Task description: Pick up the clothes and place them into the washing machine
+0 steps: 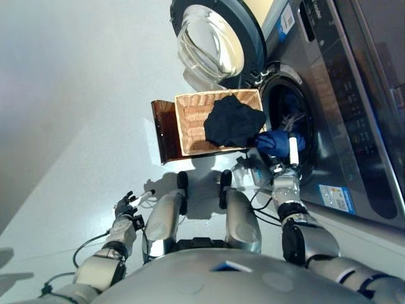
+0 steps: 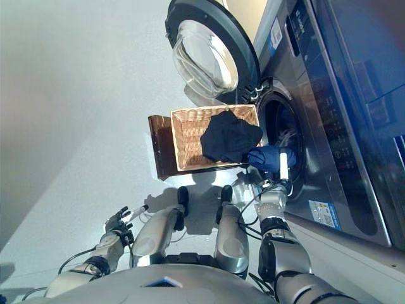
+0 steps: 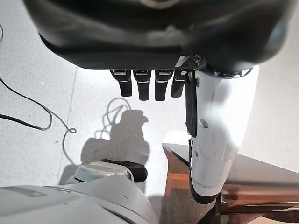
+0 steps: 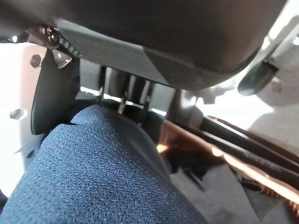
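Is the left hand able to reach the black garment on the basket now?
Probably not: the left hand hangs open low at the robot's side, apart from the wicker basket where the black garment lies.

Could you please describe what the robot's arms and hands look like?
Both arms are silver-grey with dark joint bands. The left hand is dark, its fingers black with grey segments, its thumb under a white cover. The right hand is dark, with a white-covered thumb.

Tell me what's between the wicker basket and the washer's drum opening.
In the left eye view, the right robot hand, gripping a blue garment, sits between the wicker basket and the drum opening.
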You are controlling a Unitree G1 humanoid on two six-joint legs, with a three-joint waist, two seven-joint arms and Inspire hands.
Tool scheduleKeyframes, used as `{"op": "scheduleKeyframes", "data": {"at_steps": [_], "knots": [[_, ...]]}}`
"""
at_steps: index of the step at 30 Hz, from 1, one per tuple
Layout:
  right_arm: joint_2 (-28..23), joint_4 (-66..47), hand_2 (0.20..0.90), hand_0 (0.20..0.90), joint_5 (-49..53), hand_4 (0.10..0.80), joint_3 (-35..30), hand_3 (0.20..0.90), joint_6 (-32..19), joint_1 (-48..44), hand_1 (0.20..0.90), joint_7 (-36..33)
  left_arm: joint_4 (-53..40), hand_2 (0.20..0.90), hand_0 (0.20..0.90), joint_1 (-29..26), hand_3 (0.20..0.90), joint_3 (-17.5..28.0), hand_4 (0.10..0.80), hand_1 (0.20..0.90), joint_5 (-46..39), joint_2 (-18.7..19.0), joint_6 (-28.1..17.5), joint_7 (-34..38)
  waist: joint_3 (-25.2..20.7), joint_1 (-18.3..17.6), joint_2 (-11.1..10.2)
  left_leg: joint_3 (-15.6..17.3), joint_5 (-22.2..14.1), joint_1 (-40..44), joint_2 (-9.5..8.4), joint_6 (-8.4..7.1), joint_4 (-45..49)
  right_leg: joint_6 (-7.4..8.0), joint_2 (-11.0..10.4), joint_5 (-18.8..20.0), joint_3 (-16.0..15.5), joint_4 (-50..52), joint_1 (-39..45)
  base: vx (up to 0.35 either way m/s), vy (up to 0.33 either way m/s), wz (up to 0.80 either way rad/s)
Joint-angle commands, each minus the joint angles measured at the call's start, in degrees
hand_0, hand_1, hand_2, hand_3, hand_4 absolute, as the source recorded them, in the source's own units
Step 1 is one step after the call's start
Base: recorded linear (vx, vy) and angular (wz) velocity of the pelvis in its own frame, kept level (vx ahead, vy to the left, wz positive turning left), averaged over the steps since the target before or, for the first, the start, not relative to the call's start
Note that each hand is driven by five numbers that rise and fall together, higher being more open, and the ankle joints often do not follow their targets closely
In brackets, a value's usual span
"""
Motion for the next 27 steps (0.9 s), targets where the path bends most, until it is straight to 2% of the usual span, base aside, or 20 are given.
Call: {"op": "scheduleKeyframes", "data": {"at_steps": [1,4,5,12,14,27], "knots": [[-5.73,-2.34,0.200,0.200,0.67,0.300,-0.58,0.200,-3.90,-4.03,0.200,0.99,0.96,0.900,0.900,3.06,0.900,-1.53,0.800,0.900,0.46,-2.33,-0.89,-0.38,0.02,0.93,0.95,-1.52,-0.16,-4.40,1.13,-4.06,2.87,1.55,-2.03,1.95,2.38,-1.28,0.10,-0.049,-0.006,-0.10],[-6.42,0.26,0.200,0.200,1.46,0.300,-0.36,0.200,-3.61,-6.61,0.200,0.72,0.89,0.900,0.900,3.22,0.900,-2.13,0.800,0.900,0.54,-2.30,-0.79,-0.45,0.79,1.30,1.31,-1.44,-0.69,-5.23,1.13,-4.00,4.41,1.39,-2.00,1.71,2.55,-0.16,-0.66,-0.055,0.000,-0.05],[-8.21,3.89,0.200,0.200,-1.05,0.300,1.24,0.200,-2.55,-9.67,0.200,-0.31,0.23,0.900,0.900,3.60,0.900,-2.64,0.800,0.900,0.84,-2.32,-0.69,-0.66,1.64,1.79,1.83,-1.07,-1.80,-5.83,1.25,-3.91,6.29,1.34,-1.90,1.17,2.87,1.17,-1.31,-0.055,0.012,-0.01],[-9.81,5.27,0.200,0.200,-5.10,0.300,5.08,0.200,-1.03,-15.66,0.200,-1.36,-1.05,0.900,0.900,3.53,0.900,-3.92,0.800,0.900,0.94,-2.01,-0.96,-0.93,3.92,2.50,2.80,-0.48,-2.95,-8.28,1.61,-3.80,11.12,0.69,-1.53,0.31,3.54,5.13,-3.74,-0.051,0.003,-0.09],[-9.94,5.61,0.200,0.200,-5.19,0.300,5.56,0.200,-1.00,-17.00,0.200,-1.57,-1.27,0.900,0.900,3.63,0.900,-4.05,0.800,0.900,0.89,-1.79,-0.88,-1.09,4.77,2.56,2.95,-0.54,-4.07,-9.83,1.71,-3.89,13.70,0.43,-1.47,-1.00,3.53,7.58,-5.03,-0.042,-0.009,-0.02],[-11.09,5.81,0.200,0.200,-3.68,0.300,4.81,0.200,-1.90,-21.37,0.200,-2.57,-0.84,0.900,0.900,3.86,0.900,-4.38,0.800,0.900,0.34,-0.94,-0.70,-1.16,6.40,3.10,3.88,-0.72,-4.70,-16.45,1.37,-3.93,18.79,-0.82,-1.55,-2.86,3.34,14.00,-11.39,-0.042,0.000,0.06]]}}
